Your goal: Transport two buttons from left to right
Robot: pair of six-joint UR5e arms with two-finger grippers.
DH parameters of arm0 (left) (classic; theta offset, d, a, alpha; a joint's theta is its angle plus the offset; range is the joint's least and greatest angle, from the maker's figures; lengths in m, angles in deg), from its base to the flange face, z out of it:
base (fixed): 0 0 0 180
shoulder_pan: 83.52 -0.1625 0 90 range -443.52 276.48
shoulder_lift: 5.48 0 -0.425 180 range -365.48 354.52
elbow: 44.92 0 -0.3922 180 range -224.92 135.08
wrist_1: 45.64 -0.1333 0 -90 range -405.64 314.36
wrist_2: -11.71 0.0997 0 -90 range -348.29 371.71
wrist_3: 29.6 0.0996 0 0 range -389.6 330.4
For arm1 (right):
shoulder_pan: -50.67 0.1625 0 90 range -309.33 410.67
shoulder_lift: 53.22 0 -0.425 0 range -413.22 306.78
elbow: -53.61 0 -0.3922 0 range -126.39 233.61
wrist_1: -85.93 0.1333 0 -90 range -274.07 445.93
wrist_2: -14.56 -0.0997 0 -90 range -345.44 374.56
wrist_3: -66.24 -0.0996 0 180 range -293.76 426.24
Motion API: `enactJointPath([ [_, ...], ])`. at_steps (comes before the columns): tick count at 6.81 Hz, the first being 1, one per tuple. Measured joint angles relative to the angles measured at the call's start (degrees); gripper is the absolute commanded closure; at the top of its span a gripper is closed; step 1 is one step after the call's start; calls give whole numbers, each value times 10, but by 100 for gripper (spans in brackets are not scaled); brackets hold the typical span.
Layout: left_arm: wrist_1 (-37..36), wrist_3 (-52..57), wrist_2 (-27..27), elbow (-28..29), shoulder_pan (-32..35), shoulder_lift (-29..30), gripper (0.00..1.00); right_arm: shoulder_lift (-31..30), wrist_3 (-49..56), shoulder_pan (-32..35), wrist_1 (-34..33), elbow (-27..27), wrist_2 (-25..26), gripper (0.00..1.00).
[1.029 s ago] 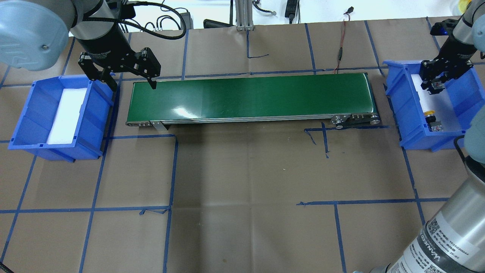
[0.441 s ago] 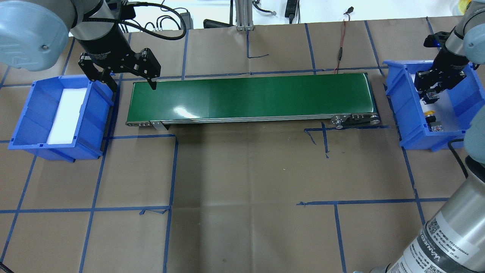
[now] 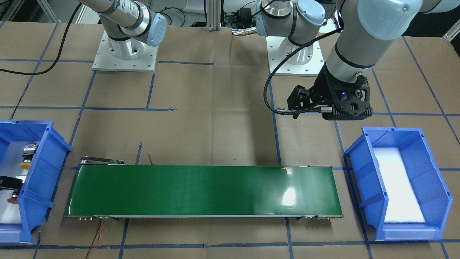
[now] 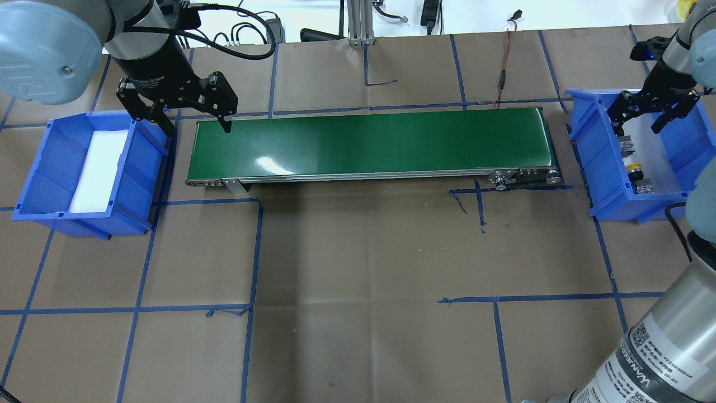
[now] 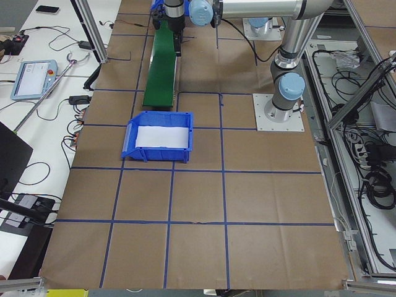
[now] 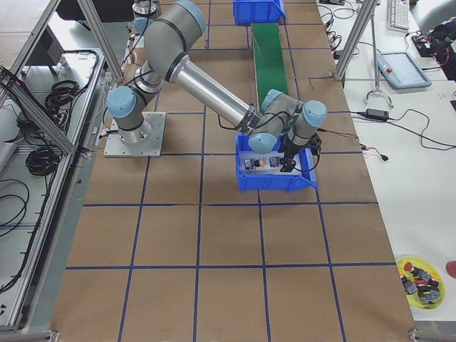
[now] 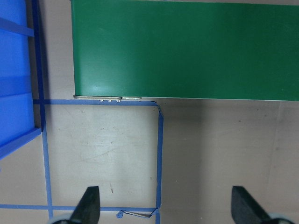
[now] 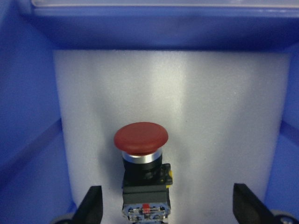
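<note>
Both buttons sit in the blue right-hand bin (image 4: 601, 168). The red-capped button (image 8: 141, 154) rests on the bin's white foam liner (image 8: 187, 93), directly below the right gripper (image 4: 636, 130). Its fingers (image 8: 91, 205) are spread wide to either side of the button and hold nothing. The yellow-capped button (image 4: 635, 168) lies just beside the red one on the same liner, nearer the robot's edge of the bin.

At the other end of the green conveyor belt (image 4: 369, 143), the left gripper (image 4: 197, 130) hangs over the open table on the robot's side of the belt. Its fingers are likewise wide apart and empty, with paper-covered table (image 4: 363, 268) below them in the wrist view. Only a white foam pad shows inside the left-hand bin.
</note>
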Motion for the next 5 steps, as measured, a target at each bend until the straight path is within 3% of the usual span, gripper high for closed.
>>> enactJointPath([
  [1,0,0,0,0,0,0,0,-8,-1,1,12,-16,2,0],
  [3,-1,0,0,0,0,0,0,-59,-18,9,102,-62,-2,0],
  [5,-1,0,0,0,0,0,0,-130,-108,45,172,-84,-59,0],
])
